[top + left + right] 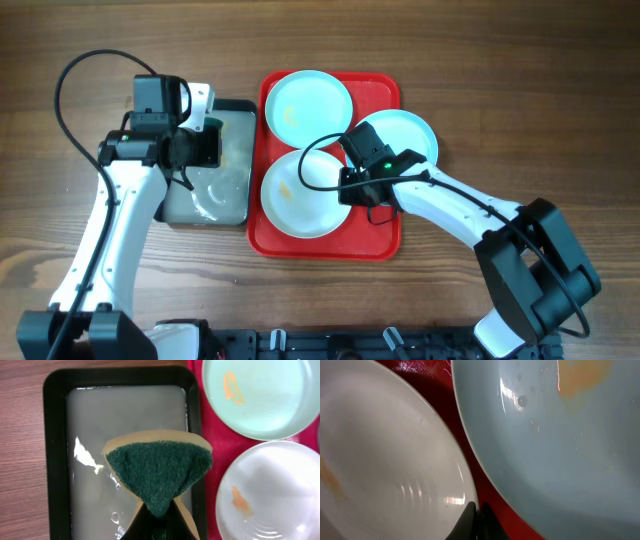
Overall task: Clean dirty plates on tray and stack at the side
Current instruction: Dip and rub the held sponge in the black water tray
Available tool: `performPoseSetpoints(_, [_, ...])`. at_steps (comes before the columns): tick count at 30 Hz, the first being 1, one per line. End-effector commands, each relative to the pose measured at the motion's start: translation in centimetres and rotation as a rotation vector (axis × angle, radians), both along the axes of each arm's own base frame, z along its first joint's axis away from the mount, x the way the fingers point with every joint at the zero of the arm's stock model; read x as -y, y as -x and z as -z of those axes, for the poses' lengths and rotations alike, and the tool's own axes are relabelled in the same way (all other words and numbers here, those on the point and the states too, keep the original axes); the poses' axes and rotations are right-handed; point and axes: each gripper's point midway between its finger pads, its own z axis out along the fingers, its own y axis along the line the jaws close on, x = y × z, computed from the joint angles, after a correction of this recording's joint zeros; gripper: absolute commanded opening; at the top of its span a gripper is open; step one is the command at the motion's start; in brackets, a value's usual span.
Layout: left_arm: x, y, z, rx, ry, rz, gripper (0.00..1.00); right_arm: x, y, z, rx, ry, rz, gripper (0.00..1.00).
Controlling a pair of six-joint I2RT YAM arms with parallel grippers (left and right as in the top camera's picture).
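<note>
Three plates lie on the red tray (380, 235). A pale mint plate (308, 105) with an orange smear sits at the back. A whiter plate (300, 195) sits at the front, also smeared. Another mint plate (405, 135) overhangs the tray's right edge. My right gripper (344, 183) is shut on the whiter plate's right rim; in the right wrist view its fingers (467, 515) pinch that rim (462, 485) beside the mint plate (560, 455). My left gripper (159, 517) is shut on a green scouring sponge (157, 472), held above the water.
A black tray (215, 205) holding cloudy water (125, 415) lies directly left of the red tray. Bare wooden table surrounds both trays. The right arm reaches in from the lower right, with its cable looping over the plates.
</note>
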Motion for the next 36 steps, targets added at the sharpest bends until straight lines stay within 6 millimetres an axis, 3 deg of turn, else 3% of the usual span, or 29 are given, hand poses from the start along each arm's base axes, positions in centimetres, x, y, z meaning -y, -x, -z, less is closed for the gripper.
performPoseSetpoints(1, [-0.81, -1.05, 0.48, 0.015, -0.058, -0.010, 0.04, 0.03, -0.08, -0.47, 0.005, -0.015, 0.016, 0.05])
performPoseSetpoints(14, [-1.32, -1.67, 0.31, 0.035, -0.048, -0.090, 0.04, 0.00, -0.30, -0.53, 0.016, -0.015, 0.018, 0.05])
performPoseSetpoints(16, [-1.31, -1.70, 0.29, 0.036, -0.048, -0.090, 0.04, 0.13, -0.52, -0.54, 0.026, -0.007, 0.023, 0.15])
performPoseSetpoints(18, [-1.31, -1.67, 0.31, 0.035, -0.048, -0.090, 0.04, 0.18, -0.55, -0.54, 0.028, -0.004, 0.024, 0.19])
performPoseSetpoints(21, [-1.30, -1.67, 0.31, 0.035, -0.048, -0.090, 0.04, 0.18, -0.55, -0.54, 0.028, -0.004, 0.024, 0.18])
performPoseSetpoints(24, [-1.29, -1.61, 0.34, 0.032, -0.048, -0.090, 0.04, 0.14, -0.61, -0.56, 0.030, -0.006, 0.024, 0.04])
performPoseSetpoints(36, [-1.32, -1.42, 0.45, 0.022, -0.041, -0.105, 0.04, 0.05, -0.75, -0.62, 0.037, -0.010, 0.023, 0.04])
